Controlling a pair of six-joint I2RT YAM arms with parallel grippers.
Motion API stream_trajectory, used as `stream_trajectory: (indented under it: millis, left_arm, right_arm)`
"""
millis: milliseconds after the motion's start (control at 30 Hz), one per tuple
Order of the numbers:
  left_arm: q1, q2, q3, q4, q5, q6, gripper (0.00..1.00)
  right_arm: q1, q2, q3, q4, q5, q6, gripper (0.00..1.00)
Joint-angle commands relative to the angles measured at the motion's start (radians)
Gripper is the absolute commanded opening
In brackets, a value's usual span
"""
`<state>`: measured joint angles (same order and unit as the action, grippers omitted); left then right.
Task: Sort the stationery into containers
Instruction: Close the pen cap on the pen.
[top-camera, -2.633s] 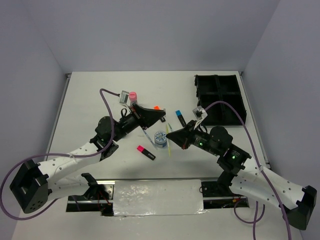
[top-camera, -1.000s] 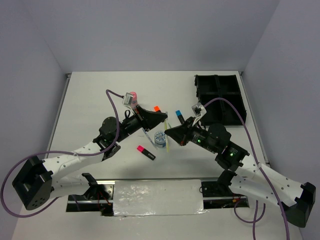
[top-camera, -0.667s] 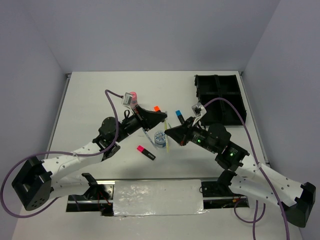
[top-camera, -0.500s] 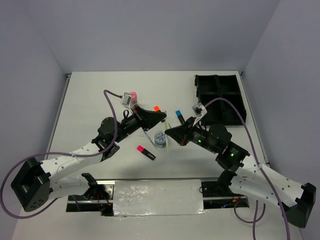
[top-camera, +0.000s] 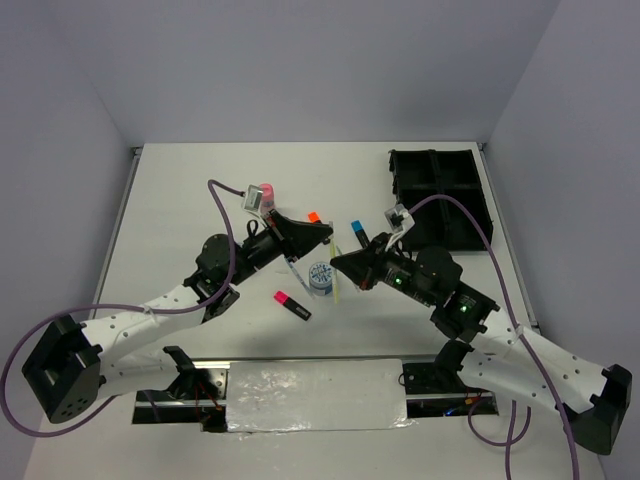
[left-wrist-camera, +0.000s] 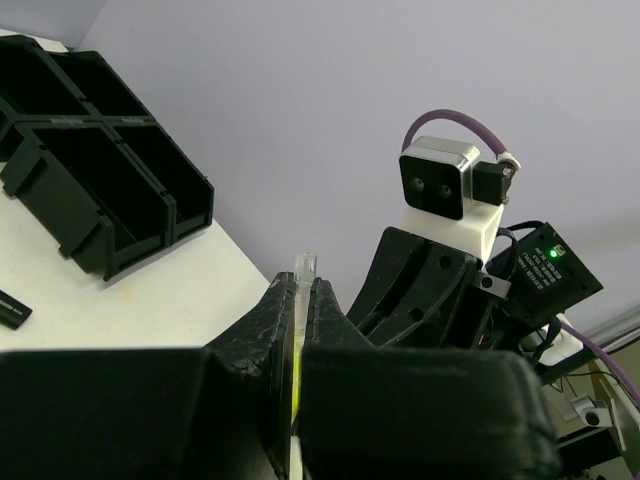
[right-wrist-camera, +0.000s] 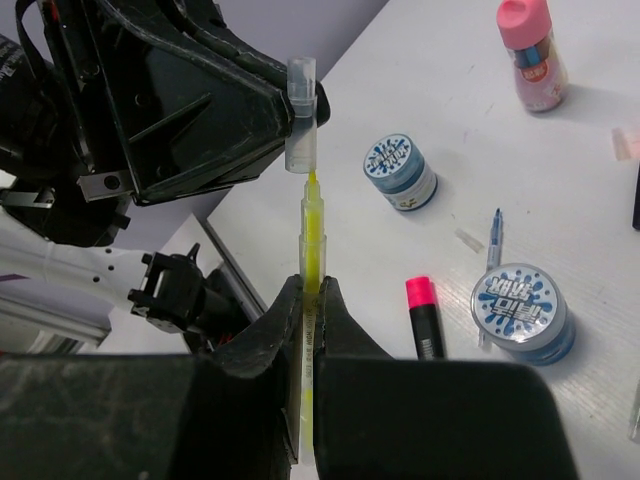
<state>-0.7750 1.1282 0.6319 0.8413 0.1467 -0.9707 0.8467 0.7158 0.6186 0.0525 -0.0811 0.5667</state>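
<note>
My right gripper (right-wrist-camera: 311, 285) is shut on a thin yellow pen (right-wrist-camera: 312, 225) and holds it in the air with its bare tip pointing at a clear cap (right-wrist-camera: 301, 115). My left gripper (left-wrist-camera: 299, 285) is shut on that cap (left-wrist-camera: 303, 270). Tip and cap nearly touch. From above, the two grippers meet over a patterned tub (top-camera: 321, 275), left (top-camera: 325, 232) above right (top-camera: 335, 262). On the table lie a pink-capped highlighter (right-wrist-camera: 427, 315), two tubs (right-wrist-camera: 398, 172) (right-wrist-camera: 522, 310), a blue pen (right-wrist-camera: 493, 240) and a pink bottle (right-wrist-camera: 530, 55). The black organiser tray (top-camera: 440, 200) stands far right.
An orange-capped highlighter (top-camera: 313, 215) and a blue-capped highlighter (top-camera: 359, 234) lie behind the grippers. The pink bottle (top-camera: 266, 192) stands close behind the left wrist. Grey walls close in the table on three sides.
My right gripper has carried the pen a little up and left toward the cap in my left gripper. Over the last second both arms have barely moved.
</note>
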Motion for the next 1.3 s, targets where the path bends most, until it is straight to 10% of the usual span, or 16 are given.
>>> stream_trajectory:
  millis: [0,900,1267]
  left_arm:
    - [-0.004,-0.001,0.005,0.087,0.019,0.009,0.00]
    - [-0.015,-0.011,-0.005,0.067,0.073,0.016,0.01]
    - [-0.020,-0.031,0.064,-0.111,0.091,0.150,0.49]
  right_arm:
    - [0.008,0.011,0.056,0.024,0.026,-0.019,0.00]
    - [0.005,0.051,0.145,0.152,0.063,-0.142,0.00]
    - [0.006,0.031,0.119,0.193,-0.045,-0.246,0.00]
